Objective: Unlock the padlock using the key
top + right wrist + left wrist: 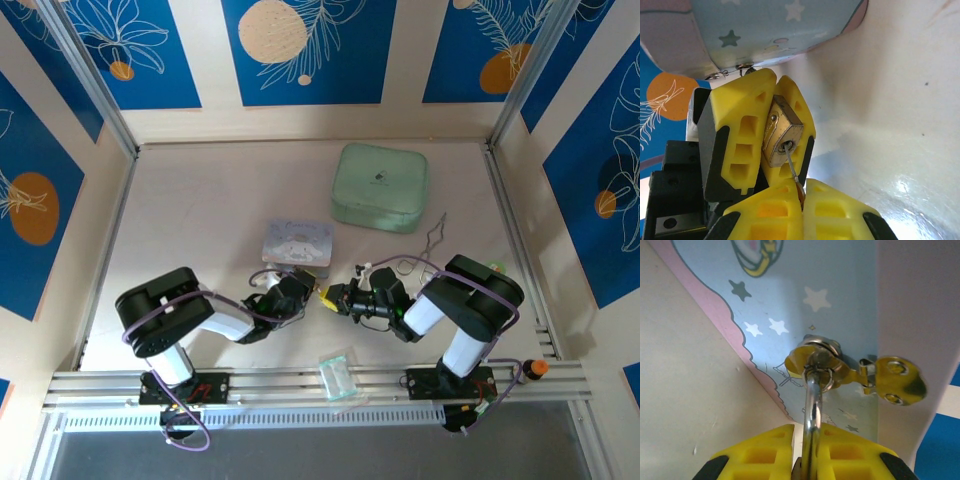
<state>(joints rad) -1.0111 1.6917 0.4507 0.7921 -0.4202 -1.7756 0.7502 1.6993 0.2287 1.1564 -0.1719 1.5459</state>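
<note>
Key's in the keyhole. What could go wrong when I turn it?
The thin key, pinched by the right gripper, may bend or slip. The padlock could twist in the left gripper. Its shackle runs through the hasp on the tin, so tugging may drag the tin.

No lettering can be read on the padlock (782, 132).

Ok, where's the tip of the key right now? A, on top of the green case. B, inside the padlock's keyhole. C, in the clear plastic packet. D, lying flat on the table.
B: in the right wrist view the key runs from between the closed fingers of the right gripper straight into the keyhole of the brass padlock.
</note>
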